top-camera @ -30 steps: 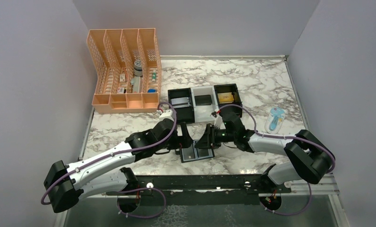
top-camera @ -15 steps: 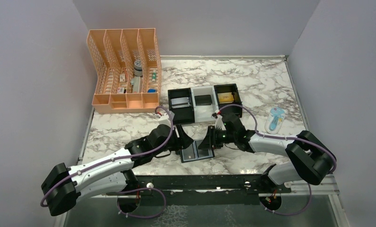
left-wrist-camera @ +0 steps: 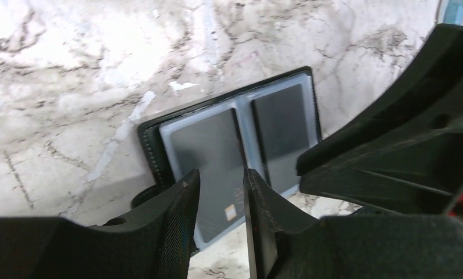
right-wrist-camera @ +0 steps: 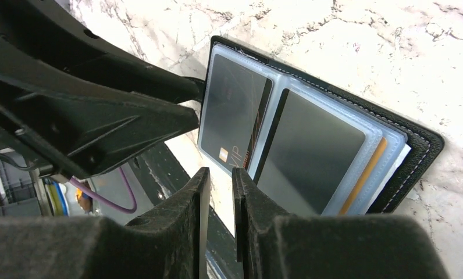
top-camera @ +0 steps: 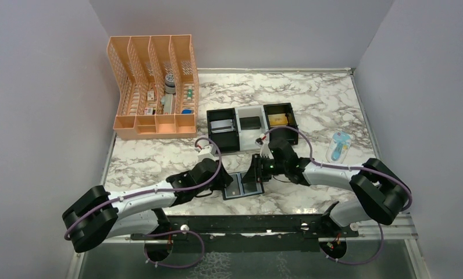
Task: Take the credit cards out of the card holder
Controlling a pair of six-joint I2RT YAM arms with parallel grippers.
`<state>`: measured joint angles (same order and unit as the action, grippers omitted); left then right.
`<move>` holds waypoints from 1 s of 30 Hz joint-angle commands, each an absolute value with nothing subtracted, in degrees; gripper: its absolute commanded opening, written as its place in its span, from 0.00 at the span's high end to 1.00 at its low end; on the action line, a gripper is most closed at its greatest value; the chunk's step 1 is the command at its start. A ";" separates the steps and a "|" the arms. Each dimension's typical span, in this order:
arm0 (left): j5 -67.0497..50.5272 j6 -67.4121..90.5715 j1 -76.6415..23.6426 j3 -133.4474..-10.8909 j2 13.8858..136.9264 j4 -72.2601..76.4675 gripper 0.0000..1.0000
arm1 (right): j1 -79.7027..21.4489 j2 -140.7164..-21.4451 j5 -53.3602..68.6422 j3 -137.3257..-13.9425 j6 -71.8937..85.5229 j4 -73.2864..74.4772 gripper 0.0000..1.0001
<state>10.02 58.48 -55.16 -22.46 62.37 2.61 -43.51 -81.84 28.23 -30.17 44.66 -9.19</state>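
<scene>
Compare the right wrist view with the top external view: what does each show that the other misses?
Only right wrist: "VIP" lettering on the dark grey card, an orange card edge under the clear sleeves. Only top external: the peach organizer, three square trays, a blue packet. Both: the open card holder on the marble table.

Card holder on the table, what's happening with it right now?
The card holder lies open on the marble table with a gripper at either side. The left gripper hangs over the near end of one dark card, fingers narrowly apart. The right gripper hovers at the holder's edge, also narrowly open. Neither holds anything. The cards all sit in their clear sleeves, none pulled out yet.
</scene>
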 commanded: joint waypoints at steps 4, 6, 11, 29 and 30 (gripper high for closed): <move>14.01 61.67 -55.29 -16.97 61.42 8.74 0.64 | -44.31 -82.54 25.98 -32.73 43.56 -6.50 0.79; 13.13 60.92 -55.34 -16.40 61.22 8.93 0.64 | -44.68 -82.99 25.54 -33.31 43.68 -6.32 0.79; 12.68 59.25 -55.29 -15.99 62.73 9.60 0.66 | -45.65 -84.31 24.69 -34.32 42.65 -7.70 0.81; 12.05 54.11 -55.40 -17.83 57.53 6.14 0.71 | -47.37 -91.43 13.24 -35.12 40.53 -3.27 0.80; 11.68 53.65 -55.37 -18.14 57.45 5.73 0.68 | -47.37 -91.36 13.42 -35.11 40.59 -3.57 0.80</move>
